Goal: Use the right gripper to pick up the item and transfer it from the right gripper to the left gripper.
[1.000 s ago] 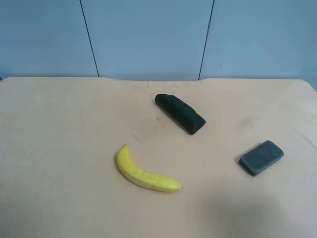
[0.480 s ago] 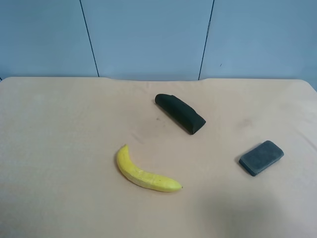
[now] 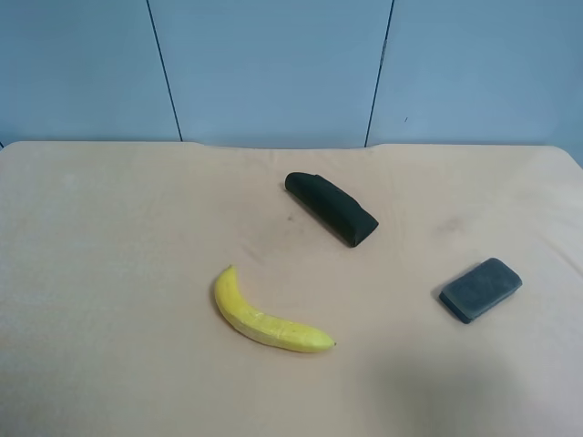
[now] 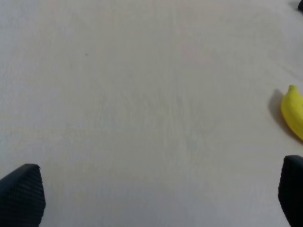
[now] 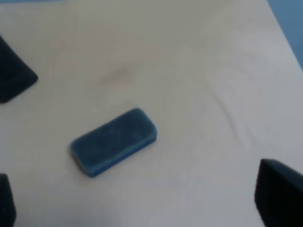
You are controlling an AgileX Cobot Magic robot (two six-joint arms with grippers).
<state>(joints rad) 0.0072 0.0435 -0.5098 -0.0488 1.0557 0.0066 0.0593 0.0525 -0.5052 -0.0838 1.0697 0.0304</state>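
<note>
The item, a small dark grey block eraser (image 3: 481, 289) on a blue base, lies flat on the tan table (image 3: 109, 237) at the exterior high view's right. In the right wrist view the eraser (image 5: 113, 141) lies ahead of my right gripper (image 5: 142, 198), apart from it. Only the gripper's two black fingertips (image 5: 279, 194) show, wide apart and empty. My left gripper (image 4: 156, 194) is open and empty above bare table, its fingertips (image 4: 21, 194) at the picture's corners. Neither arm shows in the exterior high view.
A yellow banana (image 3: 264, 319) lies near the table's middle; its tip shows in the left wrist view (image 4: 293, 111). A longer black wedge-shaped case (image 3: 332, 208) lies behind it, and its end shows in the right wrist view (image 5: 12, 75). A blue wall stands behind the table.
</note>
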